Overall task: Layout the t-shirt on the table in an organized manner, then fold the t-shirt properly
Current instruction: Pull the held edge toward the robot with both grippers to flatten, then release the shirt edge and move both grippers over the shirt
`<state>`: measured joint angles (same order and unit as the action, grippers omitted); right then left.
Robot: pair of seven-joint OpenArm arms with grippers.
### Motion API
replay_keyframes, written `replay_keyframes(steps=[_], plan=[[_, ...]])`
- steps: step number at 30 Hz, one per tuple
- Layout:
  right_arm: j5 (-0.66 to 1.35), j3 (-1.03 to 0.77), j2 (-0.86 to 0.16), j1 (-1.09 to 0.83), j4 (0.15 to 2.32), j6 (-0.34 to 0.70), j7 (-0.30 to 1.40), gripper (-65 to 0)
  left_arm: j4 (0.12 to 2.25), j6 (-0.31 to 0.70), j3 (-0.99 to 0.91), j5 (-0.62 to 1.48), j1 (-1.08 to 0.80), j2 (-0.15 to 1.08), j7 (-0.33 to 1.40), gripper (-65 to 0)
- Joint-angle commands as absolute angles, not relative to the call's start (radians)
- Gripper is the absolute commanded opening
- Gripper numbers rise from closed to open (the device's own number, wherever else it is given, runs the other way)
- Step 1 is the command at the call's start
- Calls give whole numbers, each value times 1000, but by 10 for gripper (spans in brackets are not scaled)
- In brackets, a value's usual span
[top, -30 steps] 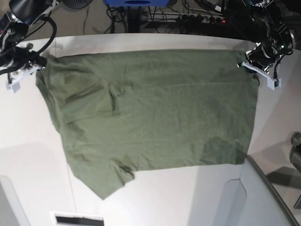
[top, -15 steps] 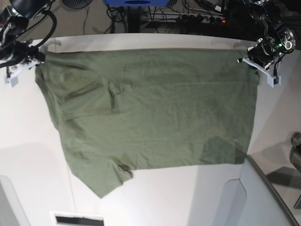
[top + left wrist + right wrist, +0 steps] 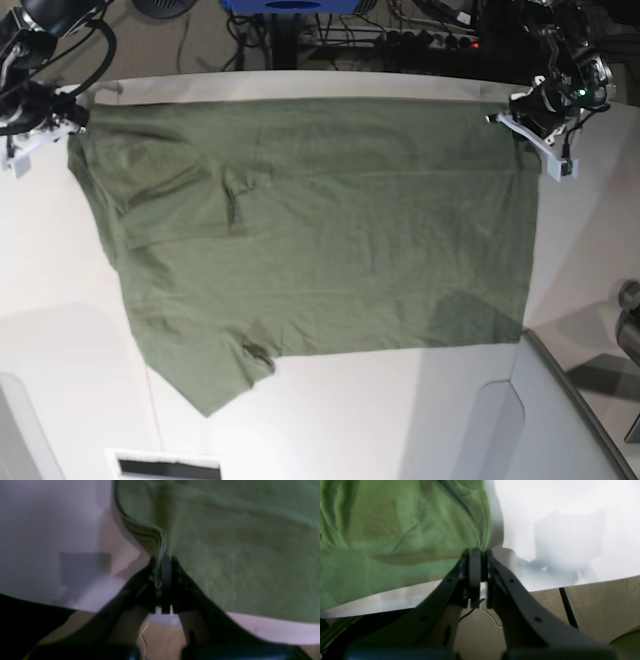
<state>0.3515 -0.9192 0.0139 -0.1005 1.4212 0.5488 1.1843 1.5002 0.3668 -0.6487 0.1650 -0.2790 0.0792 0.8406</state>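
The olive-green t-shirt (image 3: 320, 220) lies spread across the white table (image 3: 60, 290), its top edge stretched near the far table edge. A sleeve sticks out at the lower left. My left gripper (image 3: 512, 112), on the base view's right, is shut on the shirt's far right corner; the left wrist view shows its jaws (image 3: 162, 565) pinching the bunched hem of the shirt (image 3: 237, 542). My right gripper (image 3: 72, 118), on the base view's left, is shut on the far left corner; the right wrist view shows the jaws (image 3: 476, 560) clamped on the cloth (image 3: 395, 530).
A grey-white angled panel (image 3: 560, 420) sits at the front right corner, another (image 3: 30, 430) at the front left. Cables and a power strip (image 3: 420, 35) lie on the floor beyond the far table edge. A white slotted part (image 3: 165, 465) is at the bottom edge.
Both grippers have pulled the shirt's top corners toward the far edge of the table. The whole shirt has slid that way and its top edge is straighter.
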Motion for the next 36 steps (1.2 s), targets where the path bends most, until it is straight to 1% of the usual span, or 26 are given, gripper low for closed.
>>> replay_keyframes(steps=[1,6,22,24,26,27,28,30,32,34,36], plan=[[358,-931,-1,-97,1442,550,1178,-650,1523,364,-653,174,-280,91,829,-650],[357,-992,-7,-96,1442,550,1178,-650,1527,364,-656,168,-280,81,829,-650],[357,-993,-8,-97,1442,550,1178,-648,1529,363,-659,166,-303,81,829,-650],[357,-993,-8,-97,1442,550,1178,-647,1529,340,-659,166,-303,82,829,-650],[357,-993,-8,-97,1442,550,1178,-641,1529,286,-659,166,-303,84,829,-650],[357,-993,-8,-97,1442,550,1178,-615,1529,271,-656,166,-303,87,829,-650],[357,-993,-8,-96,1442,550,1178,-585,1531,268,-656,166,-303,87,829,-622],[357,-995,-8,-96,1442,550,1178,-486,1531,268,-657,166,-303,87,829,-484],[358,-997,-7,-96,1442,550,1176,-410,1532,268,-659,166,-303,87,829,-365],[358,-1032,-7,-90,1442,550,1176,-381,1546,268,-659,166,-305,87,829,-265],[358,-1058,-7,-88,1446,550,1176,-377,1569,268,-662,168,-317,87,829,-194]])
